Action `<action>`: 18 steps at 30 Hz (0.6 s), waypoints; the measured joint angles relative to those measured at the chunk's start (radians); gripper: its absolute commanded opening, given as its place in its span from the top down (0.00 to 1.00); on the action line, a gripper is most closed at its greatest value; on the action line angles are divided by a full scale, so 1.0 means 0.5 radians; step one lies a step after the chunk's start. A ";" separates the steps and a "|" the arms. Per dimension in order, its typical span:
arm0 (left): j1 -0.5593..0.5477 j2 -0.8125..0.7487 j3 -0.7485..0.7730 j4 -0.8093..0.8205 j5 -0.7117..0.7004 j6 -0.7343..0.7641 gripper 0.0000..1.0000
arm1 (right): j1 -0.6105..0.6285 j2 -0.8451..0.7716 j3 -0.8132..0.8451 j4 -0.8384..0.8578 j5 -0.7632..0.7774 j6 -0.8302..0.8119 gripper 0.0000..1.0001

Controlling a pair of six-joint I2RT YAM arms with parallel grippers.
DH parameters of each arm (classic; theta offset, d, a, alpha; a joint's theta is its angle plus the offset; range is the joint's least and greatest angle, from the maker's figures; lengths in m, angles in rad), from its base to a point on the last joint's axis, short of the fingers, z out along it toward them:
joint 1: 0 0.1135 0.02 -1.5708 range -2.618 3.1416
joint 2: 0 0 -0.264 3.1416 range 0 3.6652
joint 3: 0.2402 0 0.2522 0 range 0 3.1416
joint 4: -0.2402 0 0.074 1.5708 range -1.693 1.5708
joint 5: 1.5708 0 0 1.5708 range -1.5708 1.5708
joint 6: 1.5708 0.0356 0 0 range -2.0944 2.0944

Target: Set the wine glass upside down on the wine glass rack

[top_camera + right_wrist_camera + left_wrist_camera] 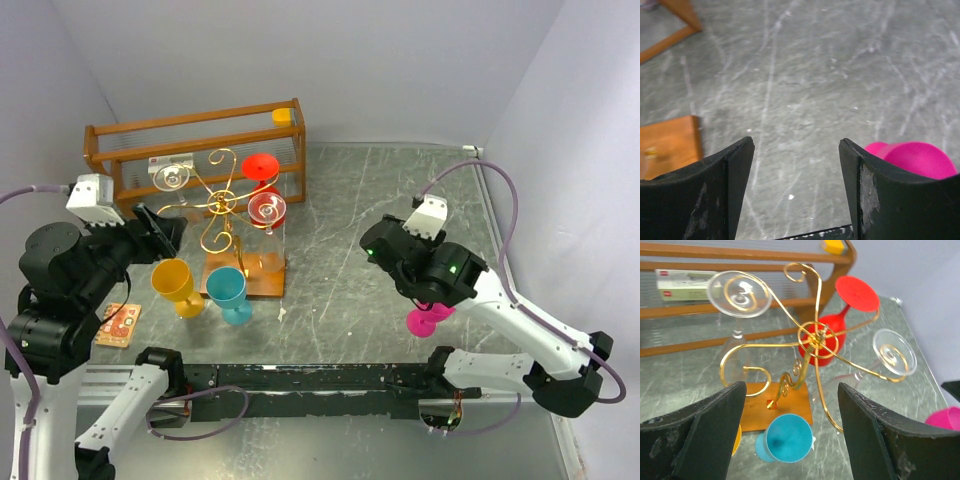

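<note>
The gold wire rack (222, 205) stands on its wooden base (250, 278) at the left. A clear glass (172, 177), a red glass (260, 165) and another clear glass (267, 210) hang on it upside down. A yellow glass (175, 282) and a teal glass (228, 290) stand upright by the base. A pink glass (425, 320) sits on the table at the right. My left gripper (163, 232) is open and empty, left of the rack; its view shows the rack (817, 337) and the teal glass (788, 437) between its fingers. My right gripper (796, 142) is open and empty, with the pink glass (917, 157) beside its right finger.
An orange-brown wooden crate (195, 140) stands behind the rack, with a white box (170, 162) inside and a yellow object (283, 115) on top. A small orange card (118, 323) lies near the left arm. Walls close off the back and sides.
</note>
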 measured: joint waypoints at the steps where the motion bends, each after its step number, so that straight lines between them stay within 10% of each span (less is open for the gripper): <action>1: -0.012 -0.003 -0.008 0.002 0.045 0.024 0.16 | -0.013 0.016 0.002 -0.077 0.027 0.062 0.32; 18: -0.208 -0.035 -0.041 0.080 0.531 0.230 0.16 | -0.413 -0.104 -0.543 -0.388 -0.085 0.600 0.49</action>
